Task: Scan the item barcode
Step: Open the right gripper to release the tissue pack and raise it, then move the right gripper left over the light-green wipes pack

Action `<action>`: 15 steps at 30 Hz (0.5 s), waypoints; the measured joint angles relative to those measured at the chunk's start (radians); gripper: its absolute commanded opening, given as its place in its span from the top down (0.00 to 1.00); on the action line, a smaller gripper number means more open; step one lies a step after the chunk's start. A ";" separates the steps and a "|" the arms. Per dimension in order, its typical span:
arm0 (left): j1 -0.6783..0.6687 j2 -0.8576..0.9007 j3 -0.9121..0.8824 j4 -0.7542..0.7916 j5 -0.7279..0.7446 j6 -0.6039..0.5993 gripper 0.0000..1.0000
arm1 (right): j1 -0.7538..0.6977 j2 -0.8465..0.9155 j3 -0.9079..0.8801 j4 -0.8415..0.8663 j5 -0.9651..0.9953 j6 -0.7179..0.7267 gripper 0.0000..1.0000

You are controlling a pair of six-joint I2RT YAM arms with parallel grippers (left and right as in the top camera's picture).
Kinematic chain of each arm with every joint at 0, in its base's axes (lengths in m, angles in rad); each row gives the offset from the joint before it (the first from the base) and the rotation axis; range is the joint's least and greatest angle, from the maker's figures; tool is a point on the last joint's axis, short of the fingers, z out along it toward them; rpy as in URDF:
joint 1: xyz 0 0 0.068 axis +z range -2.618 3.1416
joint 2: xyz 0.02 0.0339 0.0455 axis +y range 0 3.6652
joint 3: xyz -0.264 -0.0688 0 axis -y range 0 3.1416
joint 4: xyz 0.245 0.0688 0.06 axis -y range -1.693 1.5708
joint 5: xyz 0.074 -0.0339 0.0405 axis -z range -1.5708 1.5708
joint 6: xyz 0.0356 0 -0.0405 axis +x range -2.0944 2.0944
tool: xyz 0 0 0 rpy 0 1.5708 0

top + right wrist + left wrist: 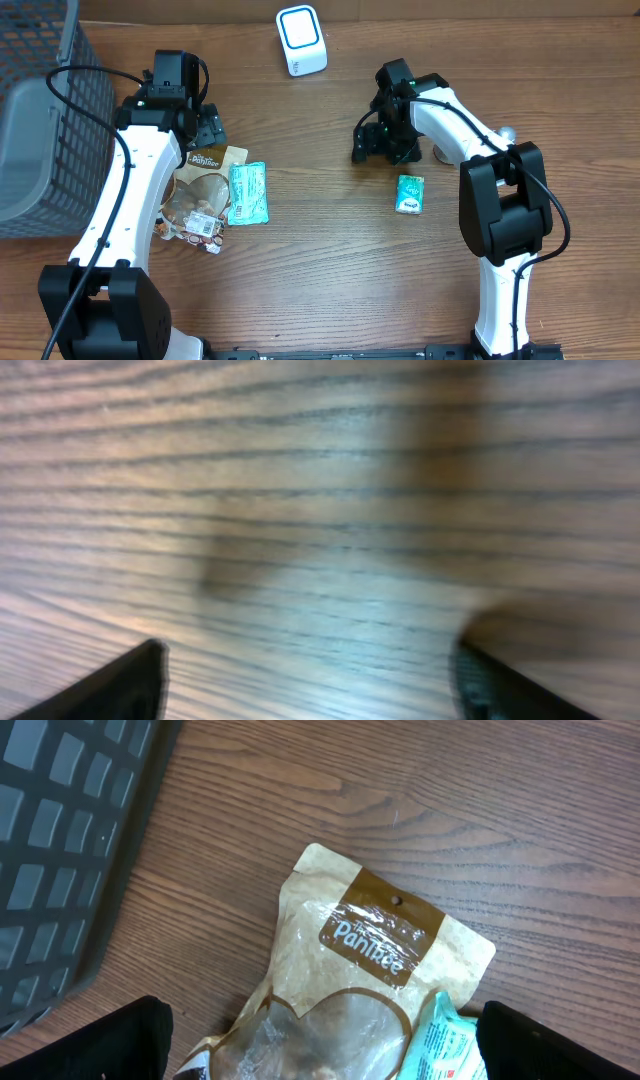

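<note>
The white barcode scanner [300, 40] with a blue-ringed face stands at the back centre. A small teal pack [410, 193] lies flat on the wood, just in front of my right gripper [383, 143] and apart from it. In the right wrist view that gripper [310, 695] is open over bare, blurred table, with nothing between its fingers [110, 690]. My left gripper [207, 127] is open above the top of a brown Pantree pouch [380, 935]. A teal packet [450, 1045] lies beside the pouch. The left fingers [130, 1040] hang well above the pouch and grip nothing.
A dark grey mesh basket [40, 130] fills the left edge and also shows in the left wrist view [60, 850]. The pouch [205, 185] and teal packet [247, 192] lie together on the left. A small grey knob [507, 132] sits behind the right arm.
</note>
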 measured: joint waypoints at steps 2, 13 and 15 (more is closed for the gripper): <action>0.000 0.000 0.000 0.000 0.000 0.000 0.01 | 0.000 0.000 -0.003 -0.027 -0.025 0.004 0.28; 0.000 0.000 0.000 0.000 0.000 0.000 0.00 | 0.002 0.000 -0.031 -0.173 0.011 0.026 0.41; 0.000 0.000 0.000 0.000 0.000 0.000 0.00 | 0.004 0.000 -0.032 -0.203 0.066 0.045 0.41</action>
